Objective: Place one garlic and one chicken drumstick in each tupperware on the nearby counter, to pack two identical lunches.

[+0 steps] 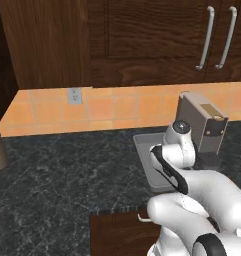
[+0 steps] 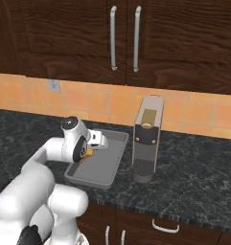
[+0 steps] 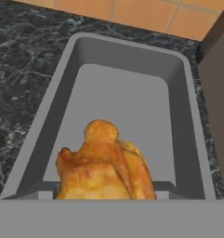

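While the arm bends low over the dark marbled surface (image 2: pixel 193 158), its claw (image 2: pixel 90 152) grips the chicken drumstick (image 3: pixel 104 167) and holds it above the near end of the grey tupperware (image 3: pixel 187 93), whose floor is bare; just right of the box stands a tall grey coffee machine (image 2: pixel 146 139), against the orange tiled wall (image 1: pixel 117 107)

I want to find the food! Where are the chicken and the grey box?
chicken drumstick (image 3: pixel 104 162), hand view, middle of the golden meat.
tupperware (image 3: pixel 132 100), hand view, bare grey floor.
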